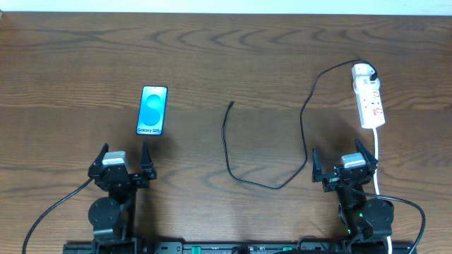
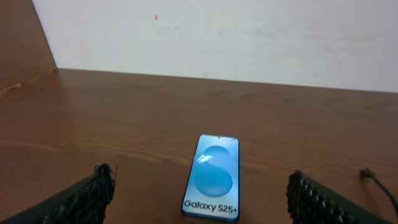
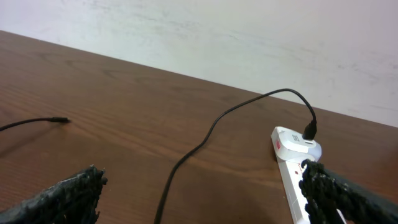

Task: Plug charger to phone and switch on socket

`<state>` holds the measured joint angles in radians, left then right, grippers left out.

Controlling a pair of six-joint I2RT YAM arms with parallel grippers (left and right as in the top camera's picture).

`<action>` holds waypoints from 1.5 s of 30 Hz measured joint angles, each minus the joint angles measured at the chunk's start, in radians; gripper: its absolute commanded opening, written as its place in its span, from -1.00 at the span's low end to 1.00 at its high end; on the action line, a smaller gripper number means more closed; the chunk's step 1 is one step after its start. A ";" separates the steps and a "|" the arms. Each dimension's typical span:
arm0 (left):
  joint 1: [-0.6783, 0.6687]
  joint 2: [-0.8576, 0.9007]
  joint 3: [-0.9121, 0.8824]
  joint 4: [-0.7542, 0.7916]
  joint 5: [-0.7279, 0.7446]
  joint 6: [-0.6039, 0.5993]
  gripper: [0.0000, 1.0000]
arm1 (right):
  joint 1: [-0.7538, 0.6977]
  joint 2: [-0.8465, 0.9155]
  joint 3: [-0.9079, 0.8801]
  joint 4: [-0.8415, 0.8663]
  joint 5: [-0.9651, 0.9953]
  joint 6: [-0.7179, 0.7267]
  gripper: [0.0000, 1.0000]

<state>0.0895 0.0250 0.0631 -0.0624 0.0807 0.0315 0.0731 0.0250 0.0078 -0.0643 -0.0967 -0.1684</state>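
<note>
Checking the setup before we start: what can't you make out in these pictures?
Power strip switch states: too small overhead; right claw partly covers it in the right wrist view.
Phone charging port: too small in both views.
Charger cable tip: connector type too small everywhere.

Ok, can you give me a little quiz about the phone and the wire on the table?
1. Which is the phone closer to, the left gripper or the right gripper?
2. True or false: the charger has its small tip pushed into the phone.
3. The charger's black plug sits at: A) the socket B) the left gripper C) the phone.
Key: 1 the left gripper; 2 false, the tip lies apart from the phone; 3 A.
</note>
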 measured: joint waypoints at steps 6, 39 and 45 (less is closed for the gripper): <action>0.000 0.074 0.050 0.000 0.000 0.000 0.81 | 0.000 0.000 0.000 0.000 0.000 0.000 0.99; 0.000 0.977 0.766 -0.203 0.158 0.003 0.81 | 0.000 0.000 0.000 0.000 0.000 0.000 0.98; 0.000 1.109 0.941 -0.366 0.159 0.003 0.81 | 0.000 0.000 0.000 0.000 0.000 0.000 0.98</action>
<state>0.0895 1.1343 1.0039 -0.4286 0.2398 0.0345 0.0731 0.0250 0.0078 -0.0647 -0.0967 -0.1680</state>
